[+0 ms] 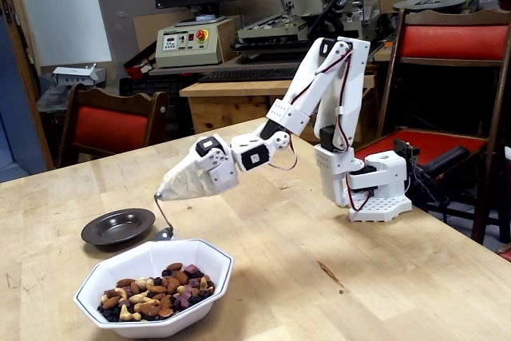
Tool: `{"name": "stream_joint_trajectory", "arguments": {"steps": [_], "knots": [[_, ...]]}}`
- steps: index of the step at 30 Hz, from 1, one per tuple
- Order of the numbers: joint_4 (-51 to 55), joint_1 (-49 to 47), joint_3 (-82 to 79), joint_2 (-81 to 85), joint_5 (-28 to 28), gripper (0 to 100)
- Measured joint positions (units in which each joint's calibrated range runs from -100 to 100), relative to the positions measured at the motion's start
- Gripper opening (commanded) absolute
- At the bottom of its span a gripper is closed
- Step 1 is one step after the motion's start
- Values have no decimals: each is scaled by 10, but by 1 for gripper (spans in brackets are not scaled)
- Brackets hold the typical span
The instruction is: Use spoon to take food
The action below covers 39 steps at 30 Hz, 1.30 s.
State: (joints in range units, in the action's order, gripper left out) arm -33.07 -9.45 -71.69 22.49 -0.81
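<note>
- I have the arm (319, 85) folded forward and low, so that its tool (160, 194) comes in over the back edge of the bowl (209, 277) rather than from straight above.
- The spoon (165, 220) is fixed at the tip of the tool. Its thin handle drops down from the white shell, and its scoop sits just behind the far rim, mostly hidden by it.
- The tool's fingers are pressed together, and the spoon looks mounted rather than pinched.
- The food (156, 289) lies heaped in the near half of the bowl, nuts and dark fruit together. The far half is bare white, so I judge the scoop must travel forward and down to reach it.
- The plate (118, 226) stands empty to the left in the fixed view, apart from the bowl, probably as the place to tip the load.
- Both sit on the desk (335, 293) within reach of the base (375, 193).
- My worry: the scoop catches the rim and shoves the bowl.
</note>
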Motion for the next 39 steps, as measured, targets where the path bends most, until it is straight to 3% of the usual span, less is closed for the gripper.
{"name": "stream_joint_trajectory", "arguments": {"steps": [27,39], "knots": [[-30,1,0,0,-3,4],[-40,1,0,0,-36,4]]}}
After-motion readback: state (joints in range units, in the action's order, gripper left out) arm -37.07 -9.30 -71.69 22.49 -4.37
